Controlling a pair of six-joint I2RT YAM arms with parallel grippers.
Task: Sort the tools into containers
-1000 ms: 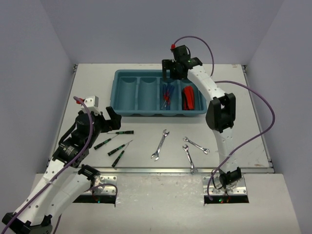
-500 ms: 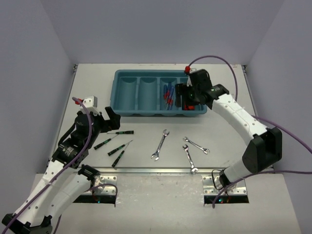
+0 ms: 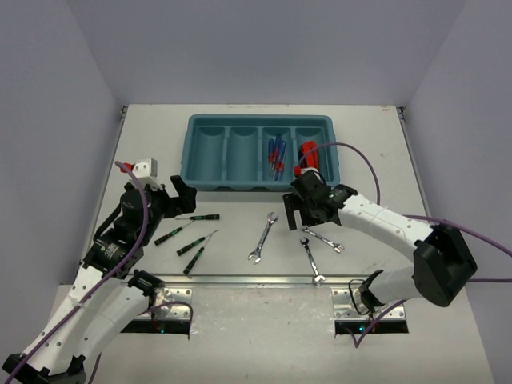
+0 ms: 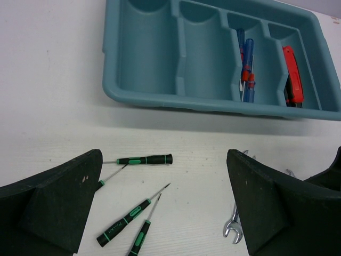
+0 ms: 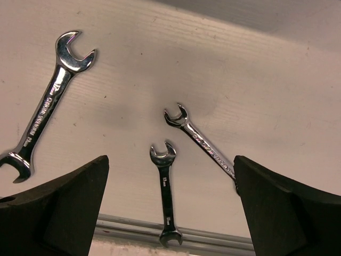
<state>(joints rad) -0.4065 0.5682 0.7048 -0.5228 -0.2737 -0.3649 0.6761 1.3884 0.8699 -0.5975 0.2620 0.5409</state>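
The right gripper [image 5: 170,165] hangs wide open and empty over three silver wrenches [image 5: 205,147] on the table [image 3: 384,160], at 6 o'clock from the teal tray [image 3: 189,152]. The left gripper [image 4: 164,160] is open and empty too, above four thin black-and-green screwdrivers [image 4: 123,222] at the tray's 7 o'clock. Blue screwdrivers [image 3: 276,154] and red pliers [image 3: 309,158] lie in the tray's two right slots.

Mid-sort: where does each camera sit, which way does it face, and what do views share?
Top external: above and behind the bases, looking down at table and tray; both arms show.
Left wrist: on the left arm, facing forward at tray and precision screwdrivers; left tool fingers frame it.
Right wrist: facing down at three wrenches between right tool fingers.
Shared: tray, in top and left wrist.
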